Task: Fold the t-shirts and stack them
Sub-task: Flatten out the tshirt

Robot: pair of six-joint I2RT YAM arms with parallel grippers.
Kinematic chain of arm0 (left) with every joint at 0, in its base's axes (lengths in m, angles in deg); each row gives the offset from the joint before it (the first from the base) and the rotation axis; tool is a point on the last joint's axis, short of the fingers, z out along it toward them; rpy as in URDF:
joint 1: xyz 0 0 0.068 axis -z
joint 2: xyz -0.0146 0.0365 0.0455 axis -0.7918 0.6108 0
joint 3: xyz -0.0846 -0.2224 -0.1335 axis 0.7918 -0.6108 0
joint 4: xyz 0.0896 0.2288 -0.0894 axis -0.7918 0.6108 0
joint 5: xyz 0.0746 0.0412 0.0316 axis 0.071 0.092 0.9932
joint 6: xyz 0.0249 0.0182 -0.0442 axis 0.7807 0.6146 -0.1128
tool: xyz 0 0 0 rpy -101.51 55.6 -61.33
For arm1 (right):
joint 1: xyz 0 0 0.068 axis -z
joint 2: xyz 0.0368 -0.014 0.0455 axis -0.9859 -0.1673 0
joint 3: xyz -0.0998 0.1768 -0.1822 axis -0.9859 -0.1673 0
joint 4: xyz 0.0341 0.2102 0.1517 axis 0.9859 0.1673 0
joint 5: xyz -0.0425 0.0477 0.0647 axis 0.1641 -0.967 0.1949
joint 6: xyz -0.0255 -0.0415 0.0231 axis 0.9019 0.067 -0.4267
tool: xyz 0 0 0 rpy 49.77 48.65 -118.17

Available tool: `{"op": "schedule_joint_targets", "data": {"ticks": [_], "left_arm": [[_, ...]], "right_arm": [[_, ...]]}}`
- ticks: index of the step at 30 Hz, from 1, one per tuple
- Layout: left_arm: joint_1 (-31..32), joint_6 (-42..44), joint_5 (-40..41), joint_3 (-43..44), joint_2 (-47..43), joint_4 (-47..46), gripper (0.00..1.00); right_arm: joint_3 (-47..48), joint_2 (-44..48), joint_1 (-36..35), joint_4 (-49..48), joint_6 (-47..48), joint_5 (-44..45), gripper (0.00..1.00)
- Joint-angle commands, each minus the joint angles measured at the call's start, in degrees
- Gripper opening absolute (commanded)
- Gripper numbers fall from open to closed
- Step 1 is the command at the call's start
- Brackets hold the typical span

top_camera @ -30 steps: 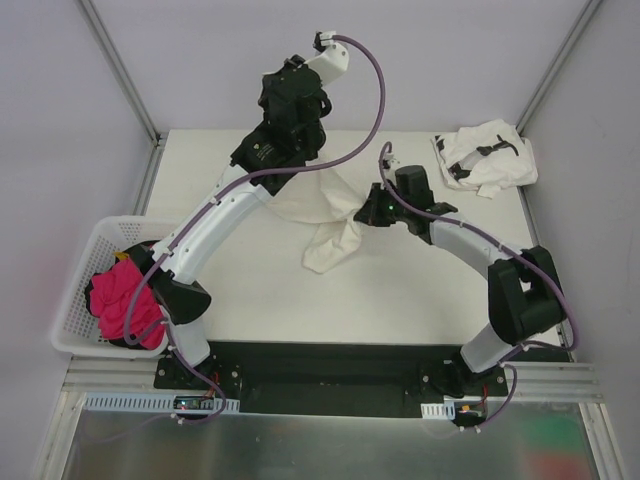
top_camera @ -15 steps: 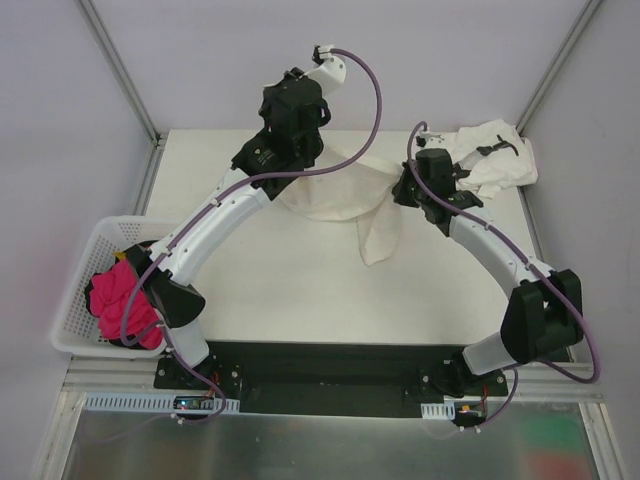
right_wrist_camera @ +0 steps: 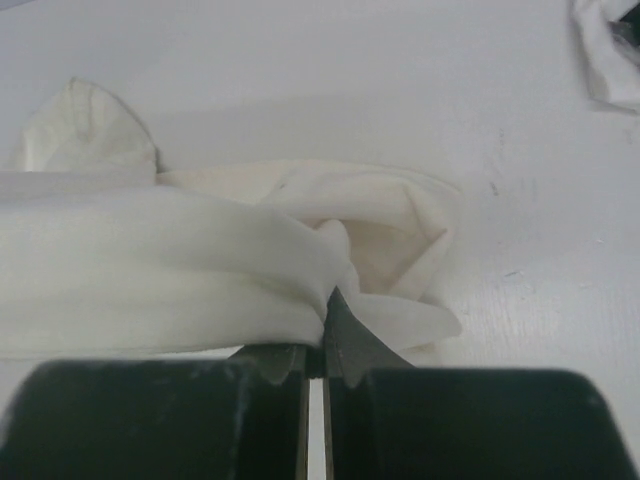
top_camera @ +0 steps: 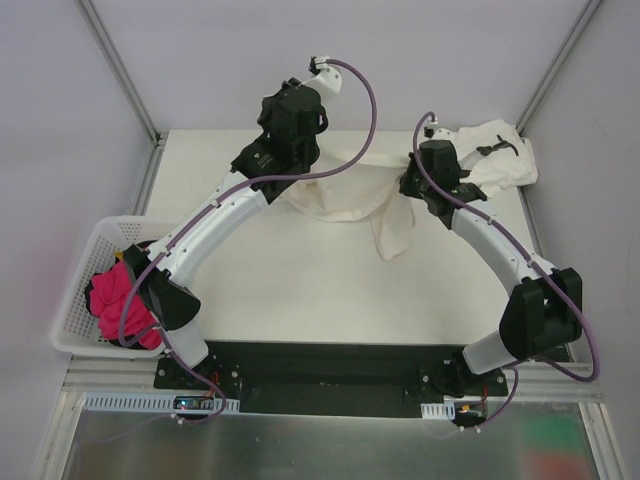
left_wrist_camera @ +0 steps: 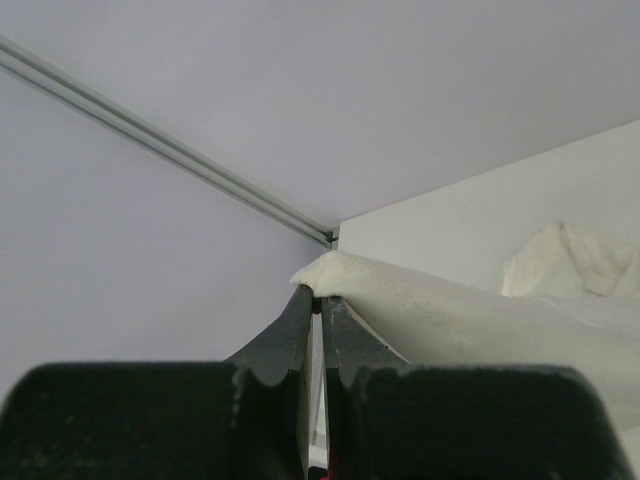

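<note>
**Figure: Cream t-shirt strung between 2 grippers, with slip and snag hazards**

The large, plain cream-white cloth t-shirt hangs as a sagging band between the 2 arms over the far half of the flat white table. Whether its lower belly rests on the surface cannot be told. The left gripper has its jaws pressed together on a thin edge of the cloth, near the far left corner. The right gripper likewise pinches a bunched, rolled fold. A loose flap droops from the right-hand pinch toward the near side. The crumpled white cloth t-shirt with black printed marks lies at the far right corner, just beside the right wrist. A white plastic lattice basket holding bright pink cloth sits off the table's left edge, well apart.

Hazards, as judged:
1. Each hold takes only a small bite at the fingertips, so added tension could pull the fabric free.
2. The right pinch gathers several layers, so the garment may not spread flat and creases would carry into the fold.
3. The drooping flap could tuck underneath on lowering.
4. An outward sweep of the right arm could drag the printed shirt
</note>
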Motion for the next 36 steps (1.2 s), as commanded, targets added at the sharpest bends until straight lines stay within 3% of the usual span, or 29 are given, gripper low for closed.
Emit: {"op": "schedule_joint_targets", "data": {"ticks": [1, 9, 12, 13, 17, 22, 29, 36], "left_arm": [[-0.62, -1.27, 0.31, 0.44, -3.51, -2.75, 0.0], [-0.71, -1.35, 0.22, 0.79, -2.63, -2.75, 0.0], [-0.8, -1.53, 0.22, 0.62, -2.63, -2.75, 0.0], [-0.71, -1.53, 0.22, 0.53, -2.72, -2.75, 0.0], [-0.88, -1.35, 0.31, -0.44, -3.33, -2.75, 0.0], [-1.23, -1.35, -0.04, -0.44, -3.86, -2.75, 0.0], [-1.5, -1.35, -0.13, -0.44, -3.51, -2.75, 0.0], [-1.59, -1.18, -0.4, -0.61, -3.42, -2.84, 0.0]], "right_arm": [[5.38, -3.98, -4.61, -0.7, 0.38, -7.9, 0.01], [8.91, -14.8, -17.53, -1.57, -4.08, -19.76, 0.02], [9.7, -19.81, -19.82, -3.16, -5.94, -23.19, 0.09], [10.05, -20.69, -20.0, -3.33, -6.38, -23.81, 0.15], [10.75, -22.19, -19.3, -2.98, -5.77, -24.25, 0.3], [9.17, -17.64, -15.09, -2.28, -5.33, -25.66, 0.49], [4.43, -8.24, -11.04, -1.22, -4.54, -22.51, 0.55], [-0.4, -8.47, -7.26, -2.8, -3.57, -20.39, 0.55]]}}
